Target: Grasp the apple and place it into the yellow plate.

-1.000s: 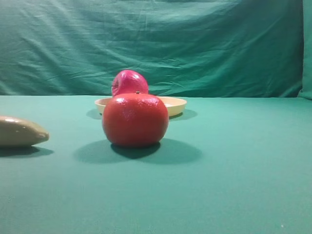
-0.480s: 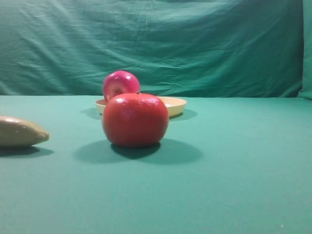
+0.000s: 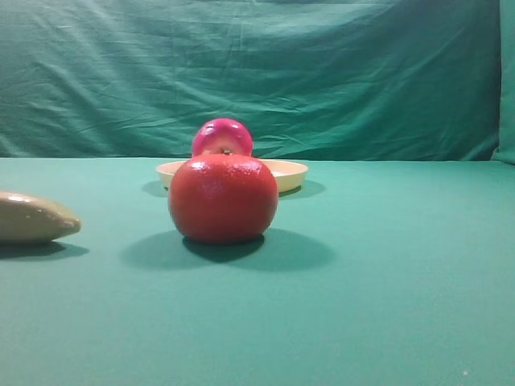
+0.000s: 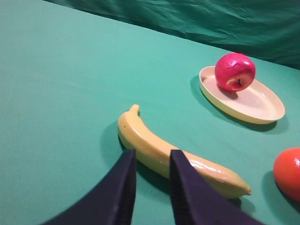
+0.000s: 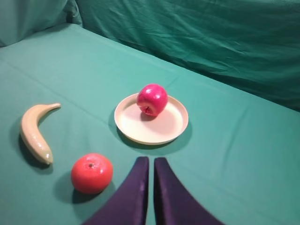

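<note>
The apple (image 3: 222,135) is glossy magenta-red and rests tipped on its side in the yellow plate (image 3: 291,170), behind the orange-red fruit. In the left wrist view the apple (image 4: 235,71) lies at the far-left end of the plate (image 4: 258,101). In the right wrist view the apple (image 5: 152,99) sits at the far rim of the plate (image 5: 164,129). My left gripper (image 4: 152,157) is empty, its fingers a little apart, hovering over the banana. My right gripper (image 5: 151,161) is shut and empty, well short of the plate.
An orange-red round fruit (image 3: 223,198) stands in front of the plate; it also shows in the right wrist view (image 5: 92,173). A pale yellow banana (image 4: 164,152) lies to the left (image 3: 32,217). Green cloth covers the table and backdrop.
The apple rocked in the plate: it rolled left, then back right, and its stem dimple now faces the exterior camera. Nothing else has moved.
</note>
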`<control>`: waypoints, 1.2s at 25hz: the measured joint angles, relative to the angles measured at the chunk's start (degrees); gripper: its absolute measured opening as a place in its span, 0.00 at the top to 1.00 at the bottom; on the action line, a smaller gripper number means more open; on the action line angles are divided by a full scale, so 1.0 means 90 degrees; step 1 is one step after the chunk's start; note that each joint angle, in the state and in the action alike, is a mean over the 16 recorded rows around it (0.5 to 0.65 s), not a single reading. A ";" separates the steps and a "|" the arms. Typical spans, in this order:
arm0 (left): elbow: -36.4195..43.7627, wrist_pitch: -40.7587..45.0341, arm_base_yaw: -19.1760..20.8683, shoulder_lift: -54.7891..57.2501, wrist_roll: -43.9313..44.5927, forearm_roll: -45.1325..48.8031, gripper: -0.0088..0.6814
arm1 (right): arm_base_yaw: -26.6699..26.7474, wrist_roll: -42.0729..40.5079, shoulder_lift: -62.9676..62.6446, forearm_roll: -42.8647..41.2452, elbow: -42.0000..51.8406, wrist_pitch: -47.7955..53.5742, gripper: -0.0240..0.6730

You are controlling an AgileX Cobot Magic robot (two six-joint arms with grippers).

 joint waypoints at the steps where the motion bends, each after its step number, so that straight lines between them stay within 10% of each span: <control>1: 0.0000 0.0000 0.0000 0.0000 0.0000 0.0000 0.76 | 0.0000 0.0002 -0.0118 -0.0016 0.0034 0.0075 0.97; 30: 0.0000 0.0000 0.0000 0.0000 0.0000 0.0000 0.76 | -0.2477 0.0014 -0.2581 -0.0112 0.3551 -0.2144 0.97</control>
